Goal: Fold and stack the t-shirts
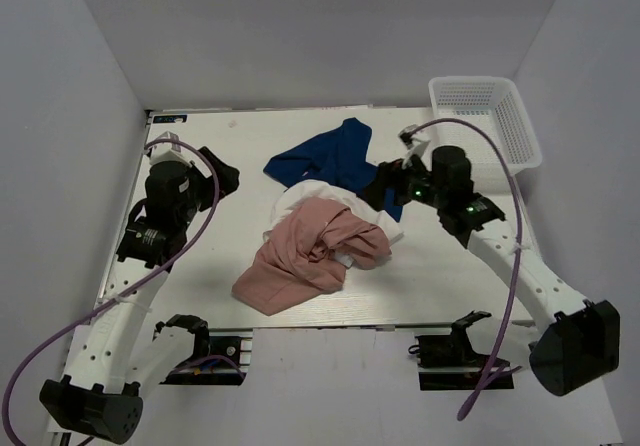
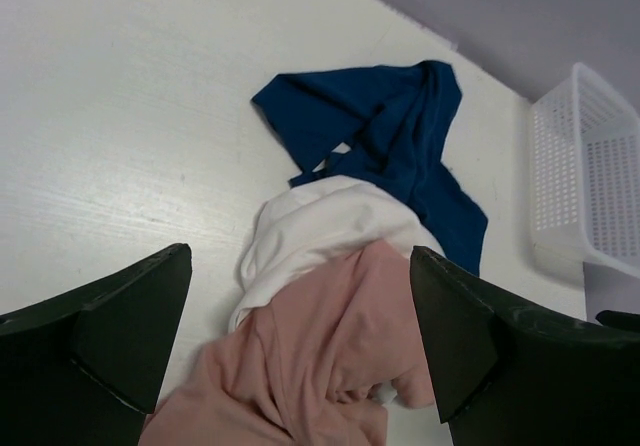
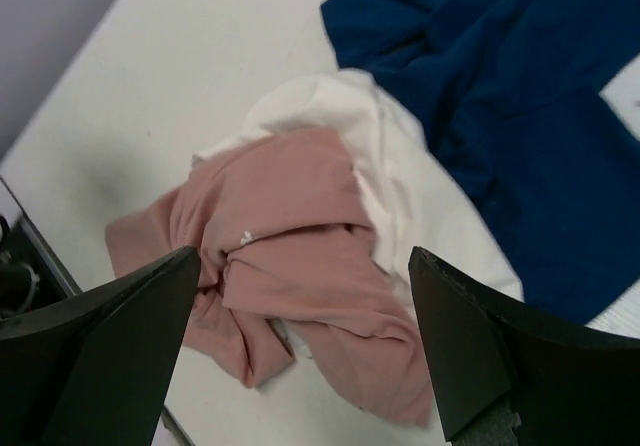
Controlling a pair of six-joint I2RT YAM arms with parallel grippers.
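our left gripper has its fingers spread wide and grasps nothing. it hangs over bare table, well apart from the crumpled heap that lies ahead of it. our right gripper is spread just as wide and is also released. it sits at the heap's edge, above where white and navy cloth meet, and it does not touch the cloth. seen from this gripper, the pink t-shirt lies bunched straight ahead, on top of the white t-shirt. the navy t-shirt spreads out to one side, partly under the white one. the basket stands behind the right gripper, apart from the heap.
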